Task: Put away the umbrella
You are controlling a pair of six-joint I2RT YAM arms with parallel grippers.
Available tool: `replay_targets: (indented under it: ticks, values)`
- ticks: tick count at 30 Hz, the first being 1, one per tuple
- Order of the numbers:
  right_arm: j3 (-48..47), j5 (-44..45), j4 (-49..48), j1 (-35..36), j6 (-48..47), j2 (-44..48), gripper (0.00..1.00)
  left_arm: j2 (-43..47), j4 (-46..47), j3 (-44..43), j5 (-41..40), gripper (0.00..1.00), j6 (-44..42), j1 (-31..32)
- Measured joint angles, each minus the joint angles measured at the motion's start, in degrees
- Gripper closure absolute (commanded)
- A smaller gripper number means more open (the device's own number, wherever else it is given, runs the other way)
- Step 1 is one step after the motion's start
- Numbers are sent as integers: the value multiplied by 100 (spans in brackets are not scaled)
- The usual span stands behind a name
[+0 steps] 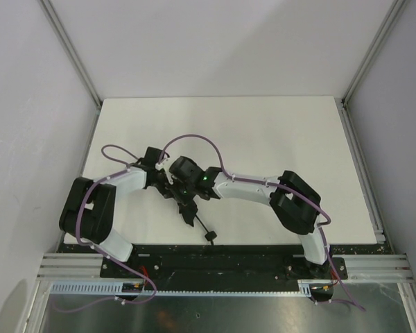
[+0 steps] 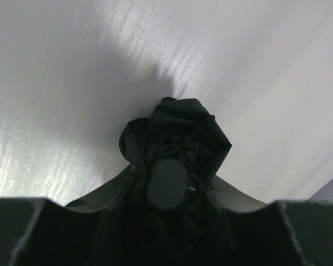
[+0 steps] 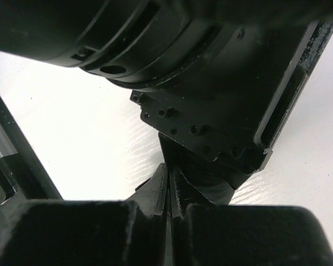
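1. Top view: the black fabric folding umbrella sits low over the white tabletop near its front edge. It is where the left gripper and right gripper meet. A thin black stem with a knob juts toward the bases.
2. Left wrist view: the left gripper has its jaws partway apart, clamped around the crumpled umbrella. The umbrella's rounded grey end cap faces the camera.
3. Right wrist view: the right gripper has its fingers pressed together. Whether they pinch anything cannot be told. The left arm's black housing looms just beyond.
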State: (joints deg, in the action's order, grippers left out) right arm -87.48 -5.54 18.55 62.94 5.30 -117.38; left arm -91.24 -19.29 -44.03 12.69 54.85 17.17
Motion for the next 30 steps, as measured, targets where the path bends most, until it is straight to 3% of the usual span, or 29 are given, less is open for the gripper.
replay_targets:
  ticks: [6, 13, 23, 30]
  values:
    - [-133, 201, 11, 0, -42, -142, 95, -90, 212, -2, 190, 100, -111, -94]
    - [-138, 157, -146, -13, -52, -216, 85, -120, 278, 0, 291, 100, -136, -155]
    - [192, -461, -1152, -105, 74, -485, 86, -188, 293, -63, 538, 100, -90, -278]
    - [505, -575, -1709, -98, 188, -457, 82, -181, 304, -68, 424, 100, -74, -258]
